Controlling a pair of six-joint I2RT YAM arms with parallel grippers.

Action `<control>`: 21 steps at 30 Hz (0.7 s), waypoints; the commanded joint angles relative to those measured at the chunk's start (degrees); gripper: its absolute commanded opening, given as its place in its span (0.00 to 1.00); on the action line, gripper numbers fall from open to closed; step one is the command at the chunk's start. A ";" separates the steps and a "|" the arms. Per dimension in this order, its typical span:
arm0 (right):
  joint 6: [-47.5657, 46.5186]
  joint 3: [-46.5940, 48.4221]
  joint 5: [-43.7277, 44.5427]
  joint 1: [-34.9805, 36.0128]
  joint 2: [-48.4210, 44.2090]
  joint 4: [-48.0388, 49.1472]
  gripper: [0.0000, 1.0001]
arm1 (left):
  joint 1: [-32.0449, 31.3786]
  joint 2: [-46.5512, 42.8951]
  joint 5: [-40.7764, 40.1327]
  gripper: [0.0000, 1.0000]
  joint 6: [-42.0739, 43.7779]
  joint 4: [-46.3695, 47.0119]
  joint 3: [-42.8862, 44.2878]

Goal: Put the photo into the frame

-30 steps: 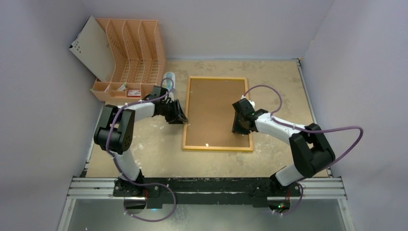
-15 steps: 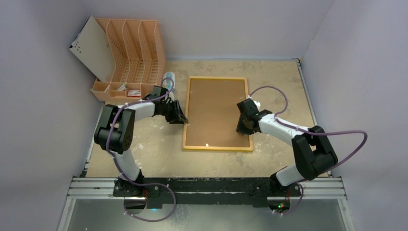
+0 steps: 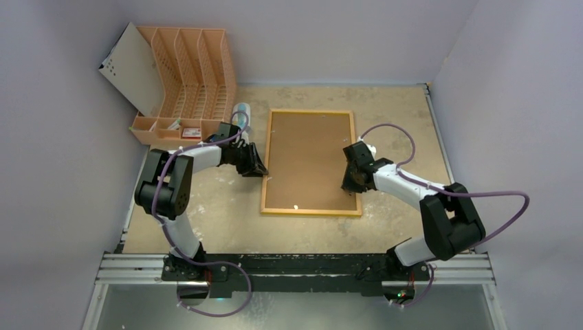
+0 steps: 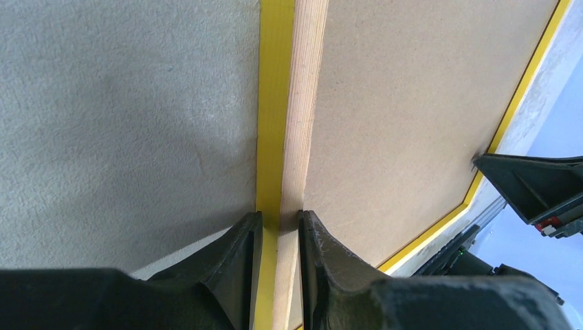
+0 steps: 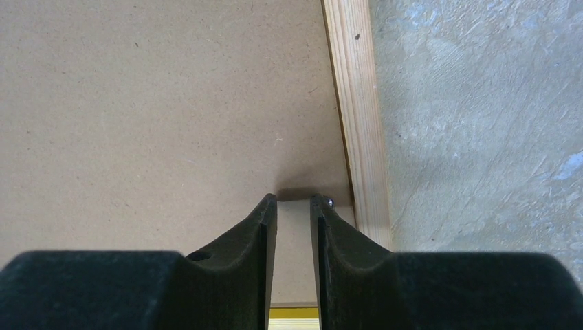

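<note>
Top external: left gripper [image 3: 262, 171] pinching frame [image 3: 309, 111] at left long rail, right gripper [image 3: 350, 185] opposite (narrow gap, hold unclear); axis near-to-far.

The frame [image 3: 311, 212] lies flat and face down mid-desk [image 3: 220, 206], long sides running front to back. It shows a light wood back edge, a narrow yellow rim, and a brown backing board [image 3: 309, 158] filling it.

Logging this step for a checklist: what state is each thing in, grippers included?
frame, lying back up on the table.
backing board, flat inside the frame.
left gripper, closed on the frame's left rail.
right gripper, jaws narrow over the board's right edge, grip unclear.
white sheet, leaning against the file rack.
file rack, upright.
</note>
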 commanded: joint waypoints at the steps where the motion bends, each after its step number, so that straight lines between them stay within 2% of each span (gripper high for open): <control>1: -1.21 -1.56 3.14 -0.70 0.64 -6.75 0.28 | 0.55 1.97 -4.73 0.27 2.16 -4.29 -0.16; 8: -1.48 2.66 7.74 -0.70 -3.78 -8.27 0.29 | 0.71 2.00 -4.88 0.27 2.21 -4.30 -0.19; 16: -7.05 1.56 -5.59 -0.69 -5.26 0.05 0.32 | 0.73 2.09 -4.84 0.27 2.12 -4.28 -0.04; 21: -7.55 0.77 -7.72 -0.69 -3.74 0.65 0.31 | 0.73 2.16 -4.92 0.27 2.21 -4.46 0.00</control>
